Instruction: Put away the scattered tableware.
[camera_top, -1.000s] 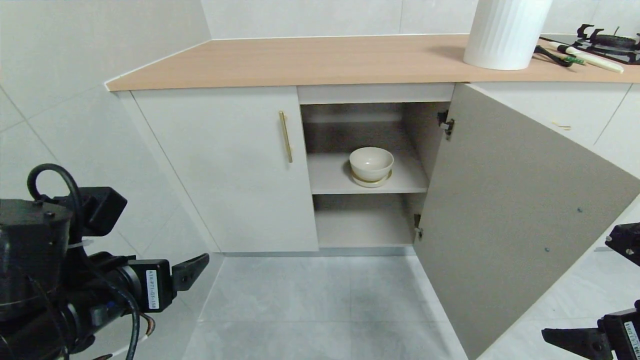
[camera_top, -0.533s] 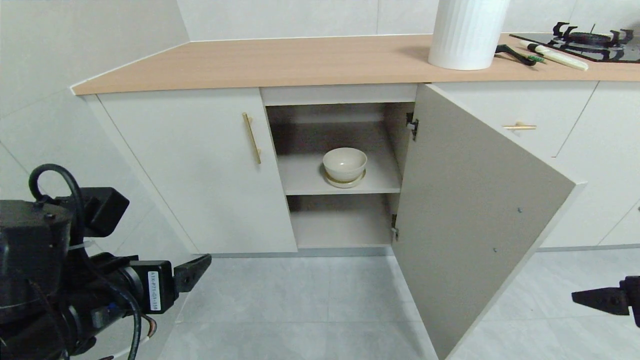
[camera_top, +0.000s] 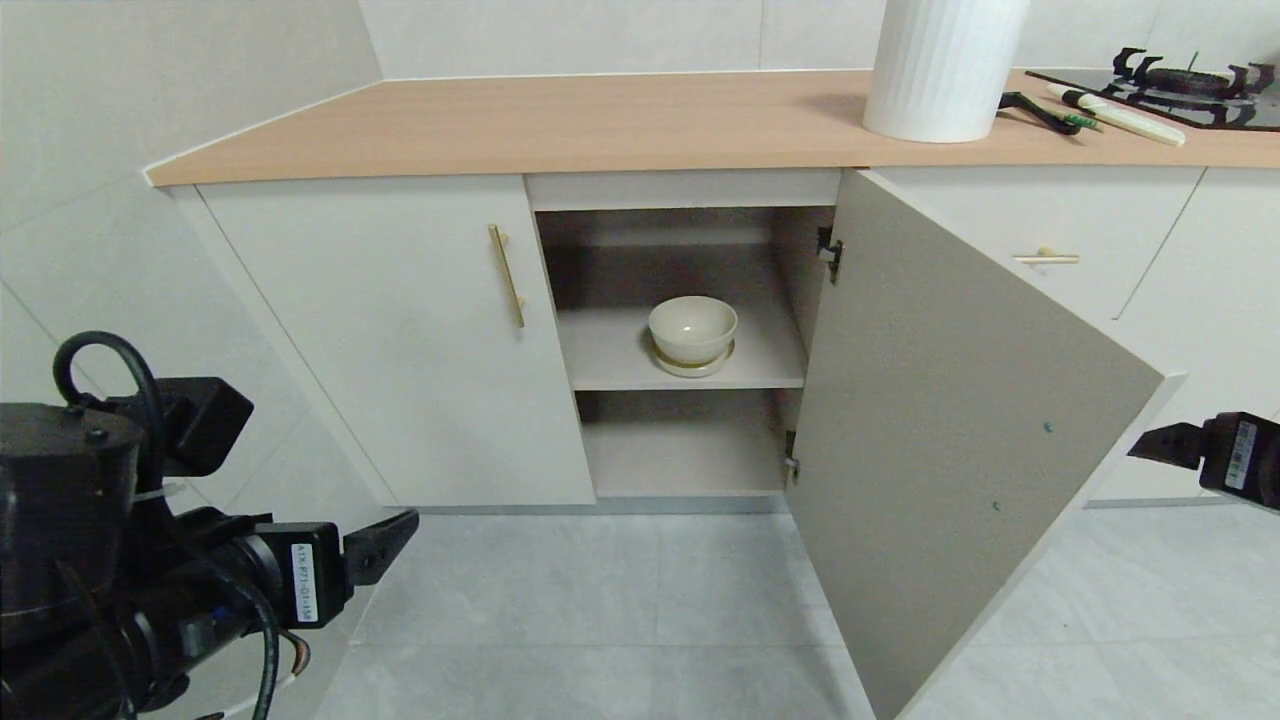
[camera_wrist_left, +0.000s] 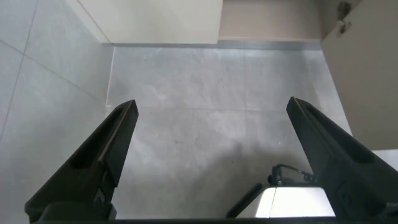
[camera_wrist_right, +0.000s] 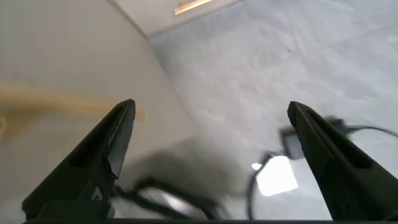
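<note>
A cream bowl (camera_top: 692, 327) rests on a small gold-rimmed plate (camera_top: 690, 366) on the upper shelf (camera_top: 610, 350) of the open cabinet. Low at the left, over the floor, my left gripper (camera_top: 385, 532) (camera_wrist_left: 211, 109) is open and holds nothing. At the far right my right gripper (camera_top: 1160, 445) (camera_wrist_right: 211, 107) is also open and empty. It sits just beyond the free edge of the swung-out cabinet door (camera_top: 950, 420). The outer face of that door (camera_wrist_right: 56, 56) and a blurred gold handle (camera_wrist_right: 56, 102) lie close beside it.
The left cabinet door (camera_top: 400, 330) is closed, with a gold handle (camera_top: 507, 274). On the wooden counter (camera_top: 550, 115) stand a white ribbed container (camera_top: 940, 65), utensils (camera_top: 1110, 110) and a stove (camera_top: 1190, 80). A drawer handle (camera_top: 1045, 257) is at the right. The floor in front is grey tile (camera_top: 620, 600).
The head camera swung right early on, shifting the whole picture. My right gripper has risen from the lower right corner up to the open door's edge. The left arm and bowl have not moved.
</note>
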